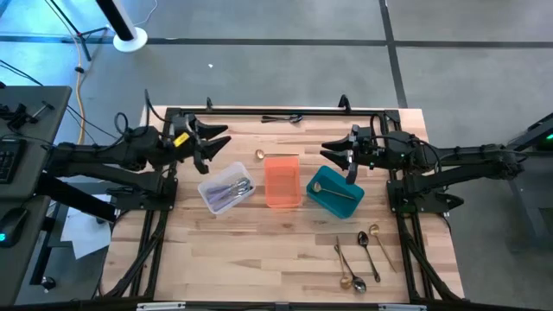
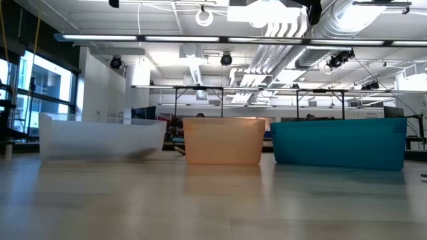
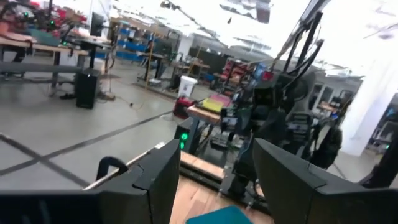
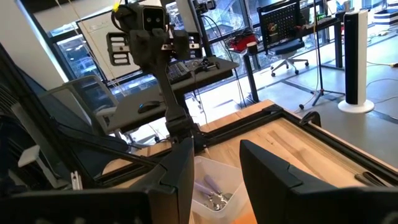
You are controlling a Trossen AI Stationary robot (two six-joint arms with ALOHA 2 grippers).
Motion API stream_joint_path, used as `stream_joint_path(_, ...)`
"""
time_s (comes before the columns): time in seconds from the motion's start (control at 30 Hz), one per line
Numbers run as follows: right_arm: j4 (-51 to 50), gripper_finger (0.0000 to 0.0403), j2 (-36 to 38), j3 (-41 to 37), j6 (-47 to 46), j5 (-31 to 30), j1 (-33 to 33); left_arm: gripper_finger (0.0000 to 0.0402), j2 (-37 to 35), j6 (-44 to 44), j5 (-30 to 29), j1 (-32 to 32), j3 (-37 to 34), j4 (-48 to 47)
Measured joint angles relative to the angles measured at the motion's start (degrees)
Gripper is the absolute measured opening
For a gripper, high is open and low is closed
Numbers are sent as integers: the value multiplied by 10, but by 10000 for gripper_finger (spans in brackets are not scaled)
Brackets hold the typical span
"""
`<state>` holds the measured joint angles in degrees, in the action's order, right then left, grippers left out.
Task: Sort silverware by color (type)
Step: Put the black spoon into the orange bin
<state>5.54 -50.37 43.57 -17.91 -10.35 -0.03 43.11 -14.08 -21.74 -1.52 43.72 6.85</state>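
Three bins stand in a row mid-table. The clear bin [image 1: 226, 188] holds several silver pieces of silverware [image 4: 214, 196]. The orange bin [image 1: 282, 181] is in the middle. The teal bin [image 1: 335, 190] has one thin piece lying in it. Several loose spoons [image 1: 359, 255] lie flat on the table at the near right. A gold spoon [image 1: 259, 155] lies behind the orange bin. My left gripper [image 1: 220, 141] hovers open above the table, beyond the clear bin. My right gripper [image 1: 328, 153] hovers open beyond the teal bin. Both point level toward each other with nothing between their fingers.
Dark pieces [image 1: 281, 117] lie along the table's far edge beside the black frame rail [image 1: 285, 110]. From table height the clear bin [image 2: 100, 137], orange bin [image 2: 223, 140] and teal bin [image 2: 339, 141] stand side by side. Bare wood lies at the near left.
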Motion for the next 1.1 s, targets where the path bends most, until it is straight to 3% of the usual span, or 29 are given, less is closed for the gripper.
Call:
stream_joint_path(0.23,-2,114,0,0,0,0,0,193,73,11,-5,20,43,-21)
stream_joint_path(0.4,-5,114,0,0,0,-2,0,193,146,-14,-1,92,125,-139)
stream_joint_path(0.6,-27,114,0,0,-45,-33,0,193,272,-30,116,218,241,-322)
stream_joint_path(0.8,-64,114,0,0,-93,-45,0,191,403,12,210,304,296,-314)
stream_joint_path(1.1,-81,114,0,0,-65,-45,0,157,567,-88,238,387,310,-295)
